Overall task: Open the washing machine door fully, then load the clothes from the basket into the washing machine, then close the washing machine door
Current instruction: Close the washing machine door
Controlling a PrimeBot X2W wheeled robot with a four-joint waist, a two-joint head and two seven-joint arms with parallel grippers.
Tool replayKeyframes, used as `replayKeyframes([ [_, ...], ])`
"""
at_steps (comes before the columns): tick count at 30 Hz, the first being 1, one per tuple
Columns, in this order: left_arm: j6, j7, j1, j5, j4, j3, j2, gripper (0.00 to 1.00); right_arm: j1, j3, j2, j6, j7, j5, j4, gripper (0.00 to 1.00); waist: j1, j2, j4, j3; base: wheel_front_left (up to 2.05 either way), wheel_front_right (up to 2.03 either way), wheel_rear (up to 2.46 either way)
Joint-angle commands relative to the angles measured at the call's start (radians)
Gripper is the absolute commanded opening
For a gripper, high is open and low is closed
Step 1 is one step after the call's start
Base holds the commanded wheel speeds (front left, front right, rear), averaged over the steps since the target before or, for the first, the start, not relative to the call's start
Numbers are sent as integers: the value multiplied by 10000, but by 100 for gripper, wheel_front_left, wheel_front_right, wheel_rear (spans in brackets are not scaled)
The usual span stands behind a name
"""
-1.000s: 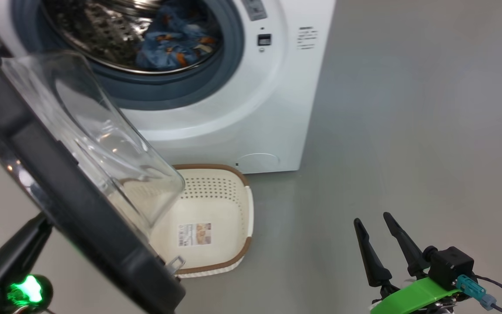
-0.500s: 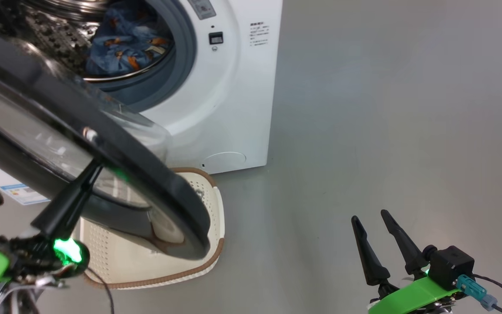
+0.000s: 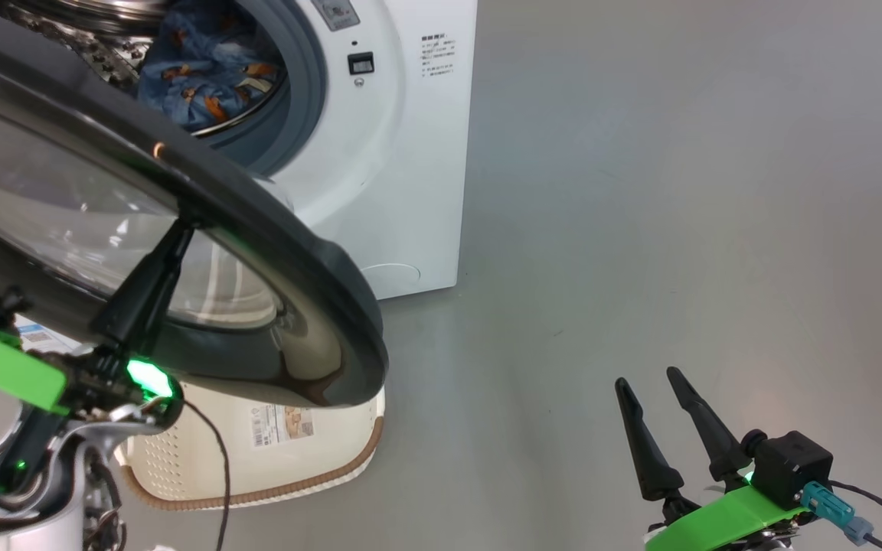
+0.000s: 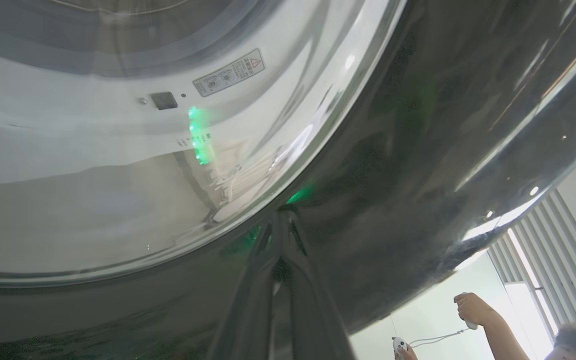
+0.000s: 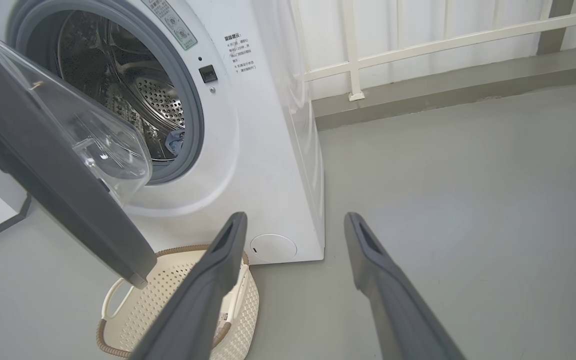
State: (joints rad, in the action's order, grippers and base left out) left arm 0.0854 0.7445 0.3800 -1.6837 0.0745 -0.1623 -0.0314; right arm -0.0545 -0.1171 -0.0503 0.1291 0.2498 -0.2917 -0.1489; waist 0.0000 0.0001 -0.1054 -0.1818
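Here, the washing machine (image 5: 268,150) stands on grey floor (image 5: 468,200), white railing (image 5: 349,45) behind.

One washing machine (image 3: 410,153), one washing machine door (image 3: 295,252), one basket (image 3: 295,474) bearing one paper label (image 3: 282,423) — and one bundle of clothes (image 3: 196,84) in the one drum (image 5: 158,100). Two grippers — left gripper (image 3: 181,237), right gripper (image 3: 648,378) — with two fingers (image 5: 208,280) each. One person (image 4: 498,325).

The washing machine door (image 3: 311,260) has a seriously glossy black plastic rim around a clear, smooth glass bowl (image 3: 50,199). The drum (image 5: 160,100) is shiny perforated steel, the washing machine (image 3: 410,168) shell smooth white gloss. The basket (image 3: 326,448) is matt cream perforated plastic, the clothes (image 3: 204,76) soft crumpled cloth.
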Motion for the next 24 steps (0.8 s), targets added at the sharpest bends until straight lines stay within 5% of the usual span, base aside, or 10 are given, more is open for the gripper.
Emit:
replayKeyframes([
  [1, 169, -122, 486, -50, -102, -101, -192, 0, 9, -287, 1, 16, 120, -29, 243, 100, 0, -1, -3, -8, 0, 0, 0],
  [24, 426, -969, 420, 302, 630, -184, -313, 0, -36, -193, 1, 16, 120, -116, 223, 100, 0, -1, 143, 23, 0, 0, 0],
])
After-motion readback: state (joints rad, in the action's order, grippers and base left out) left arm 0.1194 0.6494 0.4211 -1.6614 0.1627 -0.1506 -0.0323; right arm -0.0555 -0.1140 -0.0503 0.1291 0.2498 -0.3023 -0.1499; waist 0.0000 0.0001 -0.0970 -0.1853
